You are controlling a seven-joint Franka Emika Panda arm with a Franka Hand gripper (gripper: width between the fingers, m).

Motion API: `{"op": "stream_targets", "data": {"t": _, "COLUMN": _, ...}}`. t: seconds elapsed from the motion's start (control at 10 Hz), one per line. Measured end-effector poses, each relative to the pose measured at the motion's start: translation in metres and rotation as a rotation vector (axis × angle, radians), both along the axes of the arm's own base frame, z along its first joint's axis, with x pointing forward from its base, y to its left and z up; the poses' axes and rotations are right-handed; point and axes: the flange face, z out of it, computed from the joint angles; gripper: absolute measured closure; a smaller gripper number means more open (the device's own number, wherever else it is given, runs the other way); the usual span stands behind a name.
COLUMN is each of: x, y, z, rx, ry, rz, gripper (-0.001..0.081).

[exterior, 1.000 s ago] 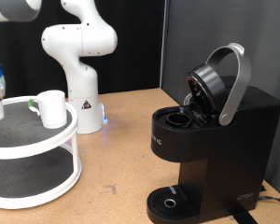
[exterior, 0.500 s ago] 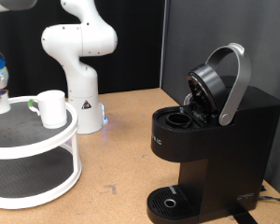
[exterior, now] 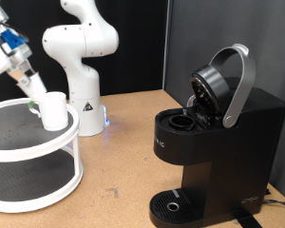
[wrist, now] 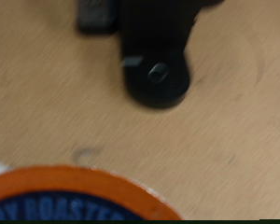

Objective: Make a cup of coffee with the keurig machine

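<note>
The end effector (exterior: 28, 84) hangs at the exterior view's upper left, just above and beside the cup (exterior: 53, 110), which stands on the top tier of a white 2-tier round stand (exterior: 47, 185) on the counter (exterior: 123, 161). A small pod with an orange rim and dark top (wrist: 70, 198) fills the near edge of the wrist view, so the end effector seems to be gripping it, though its fingers are too blurred in the exterior view to confirm this. The keurig machine (exterior: 214, 142) sits well apart at the right, its grey lid handle (exterior: 239, 84) raised and the pod chamber (exterior: 183, 122) open; its round drip tray (exterior: 171, 204) lies bare at the near bottom. The cup looks stiff, glazed, fairly heavy and breakable, so I judge the rim wall or the handle the best hold. The pod is probably light with a thin foil top that dents easily, best pinched at its sides. The white robot base (exterior: 81, 57) stands behind the stand, and the stand's raised rim is the nearest obstacle
</note>
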Motion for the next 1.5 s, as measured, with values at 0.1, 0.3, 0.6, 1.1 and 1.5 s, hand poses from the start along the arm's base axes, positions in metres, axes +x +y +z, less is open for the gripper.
{"op": "stream_targets", "data": {"t": 0.1, "x": 0.005, "y": 0.003, "z": 0.003, "rx": 0.022, "ry": -0.022, "rz": -0.014, "gripper": 0.0351}}
{"op": "stream_targets", "data": {"t": 0.3, "x": 0.005, "y": 0.006, "z": 0.002, "rx": 0.059, "ry": -0.025, "rz": -0.017, "gripper": 0.0351}}
{"op": "stream_targets", "data": {"t": 0.6, "x": 0.024, "y": 0.036, "z": 0.013, "rx": 0.198, "ry": -0.041, "rz": -0.052, "gripper": 0.0351}}
{"op": "stream_targets", "data": {"t": 1.1, "x": 0.063, "y": 0.091, "z": 0.025, "rx": 0.199, "ry": 0.034, "rz": 0.010, "gripper": 0.0351}}
{"op": "stream_targets", "data": {"t": 1.5, "x": 0.071, "y": 0.105, "z": 0.030, "rx": 0.247, "ry": 0.021, "rz": 0.016, "gripper": 0.0351}}
